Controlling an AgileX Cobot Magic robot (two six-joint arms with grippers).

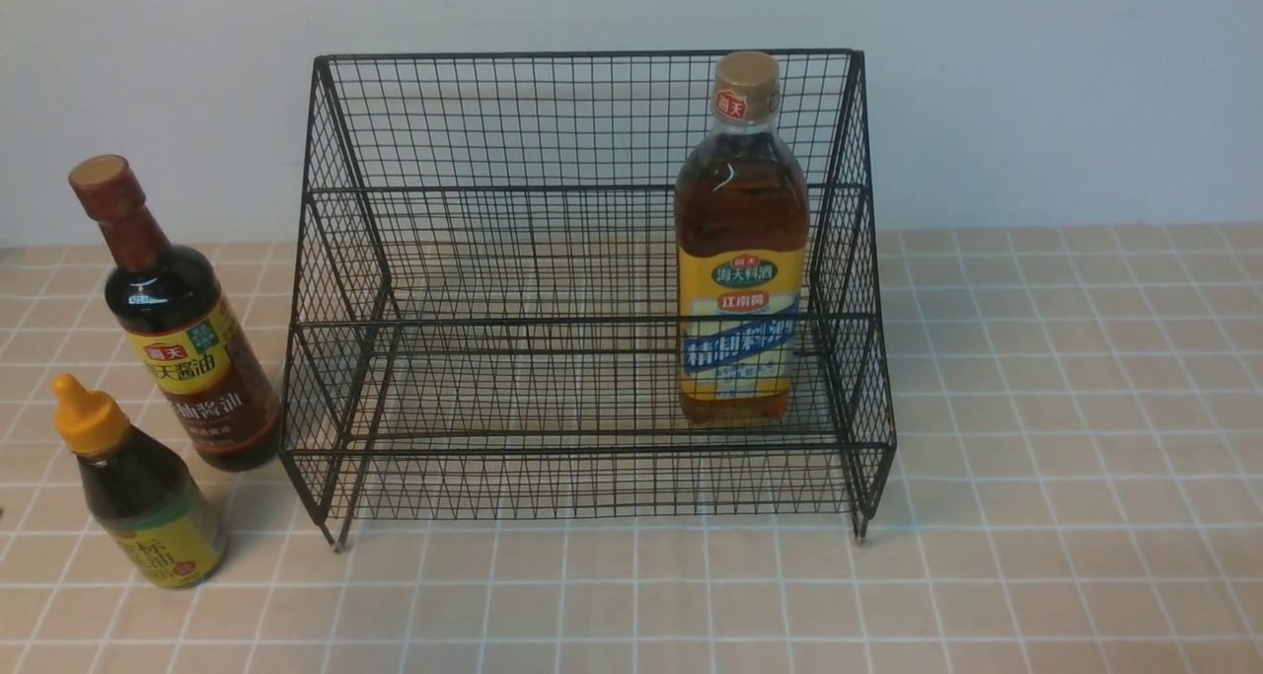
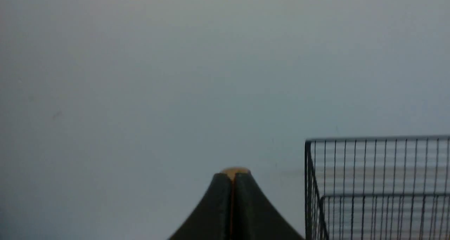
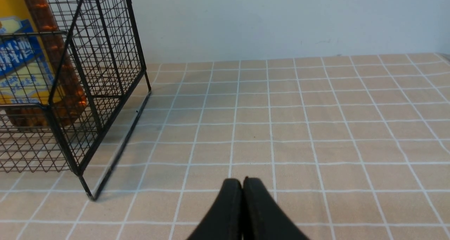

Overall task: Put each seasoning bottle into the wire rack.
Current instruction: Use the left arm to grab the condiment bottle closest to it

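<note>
The black wire rack [image 1: 582, 55] stands mid-table. The tall amber bottle [image 1: 742, 260] with the tan cap stands upright inside it, on the lower tier at the right; it also shows in the right wrist view [image 3: 24, 67]. The dark long-necked bottle [image 1: 178, 319] and the small bottle with the yellow nozzle [image 1: 143, 496] stand on the table left of the rack. Neither gripper shows in the front view. My left gripper [image 2: 232, 178] is shut and faces the wall, with a tan cap top [image 2: 235, 170] just beyond its tips. My right gripper [image 3: 242, 182] is shut and empty above the cloth.
A beige checked tablecloth [image 1: 1066, 477] covers the table. A pale wall [image 1: 1036, 92] runs close behind the rack. The rack's upper left corner [image 2: 376, 140] shows in the left wrist view, and its right side wall [image 3: 105, 57] in the right wrist view.
</note>
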